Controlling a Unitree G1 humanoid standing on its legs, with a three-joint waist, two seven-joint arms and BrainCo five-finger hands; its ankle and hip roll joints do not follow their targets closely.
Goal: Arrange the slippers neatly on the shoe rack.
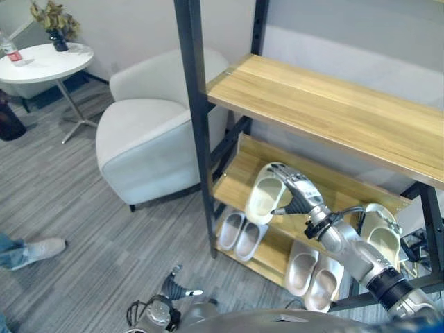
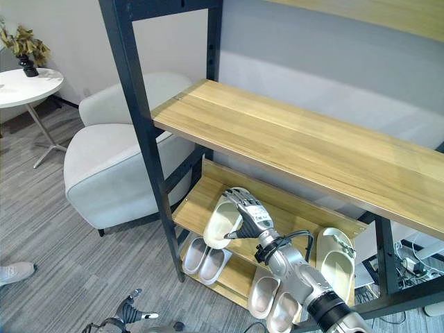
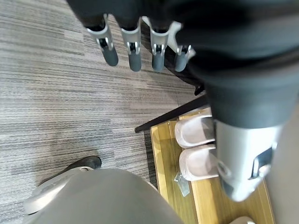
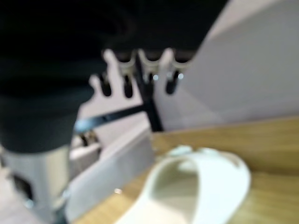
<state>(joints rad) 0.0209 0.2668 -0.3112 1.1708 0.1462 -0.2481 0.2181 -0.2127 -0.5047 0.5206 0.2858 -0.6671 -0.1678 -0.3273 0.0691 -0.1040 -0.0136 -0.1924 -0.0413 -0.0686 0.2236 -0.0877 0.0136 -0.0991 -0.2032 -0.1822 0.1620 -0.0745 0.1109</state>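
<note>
The step in hand is placing a loose slipper on the middle shelf of the shoe rack (image 1: 326,111). The right hand (image 1: 297,189) reaches in over the middle shelf (image 2: 291,208), its fingers straight and spread, resting at the toe end of a cream slipper (image 1: 263,193) that lies on the shelf's left part, partly over the front edge. The fingers are not curled round it; they look to be nudging or steadying it. A second cream slipper (image 1: 381,232) lies at the right end of the same shelf, well apart from the first.

On the bottom shelf, one pair of pale slippers (image 1: 239,234) sits at the left and another pair (image 1: 312,270) at the right, each pair side by side.

The next move, as I judge it, calls for pushing the left slipper fully onto the shelf and bringing it beside its mate, toes facing the same way. The dark upright post (image 1: 198,125) stands just left of the slipper and limits the sweep on that side; the upper shelf overhead leaves little headroom for the arm.

The left hand (image 3: 140,46) hangs low over the grey floor (image 1: 76,222), fingers straight and relaxed, holding nothing.

Around: a white armchair (image 1: 149,139), a round white side counter (image 1: 45,62) with a plant (image 1: 54,21), and a person's shoe (image 1: 38,250)
</note>
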